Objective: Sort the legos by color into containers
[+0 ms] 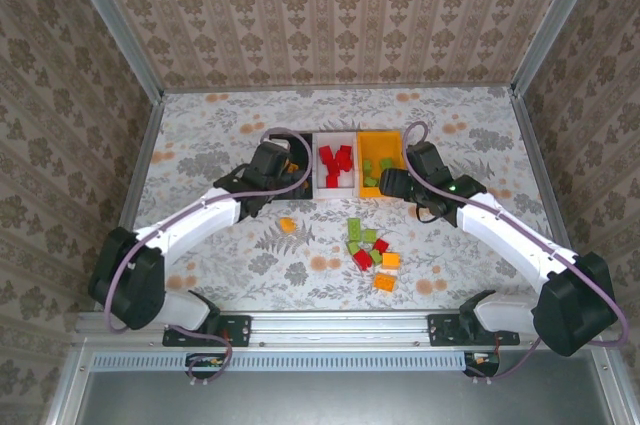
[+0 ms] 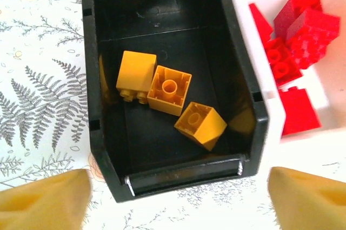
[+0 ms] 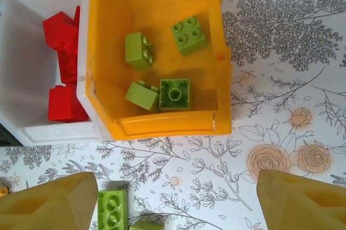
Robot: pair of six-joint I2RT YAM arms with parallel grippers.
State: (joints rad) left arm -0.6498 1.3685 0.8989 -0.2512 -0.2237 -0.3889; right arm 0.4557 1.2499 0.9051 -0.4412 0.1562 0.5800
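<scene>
Three small open-top plastic bins stand side by side in a row, the neighbours touching, on the floral-patterned tabletop (image 1: 210, 125), their long axes running away from the arms. The black rectangular bin (image 2: 97, 78) is on the left, the white rectangular bin (image 3: 27, 51) in the middle and the orange rectangular bin (image 3: 105, 51) on the right.

Nearer the arm bases and between the two arms, a loose cluster of green, red and orange bricks (image 1: 370, 250) lies on the tabletop. A single orange brick (image 1: 287, 225) sits apart to its left. Two of the green bricks, one a long green brick (image 3: 112, 208) lying hollow side up, are just beside the right claw's left finger.

The left arm reaches forward and inward with its elbow bent, and from above its wrist covers much of the black bin. The left claw (image 2: 175, 203) hangs over that bin's near rim, spread wide and holding nothing. The right arm mirrors it. The right claw (image 3: 175, 203) is over bare tabletop just short of the orange bin's near wall, also spread wide and empty.

The black bin holds three orange bricks (image 2: 169, 89): one hollow side up, one on its side, one tilted on an edge. The white bin holds a heap of red bricks (image 2: 303, 30). The orange bin holds four green bricks (image 3: 174, 93): one studs up, one hollow side up, two on their sides.
</scene>
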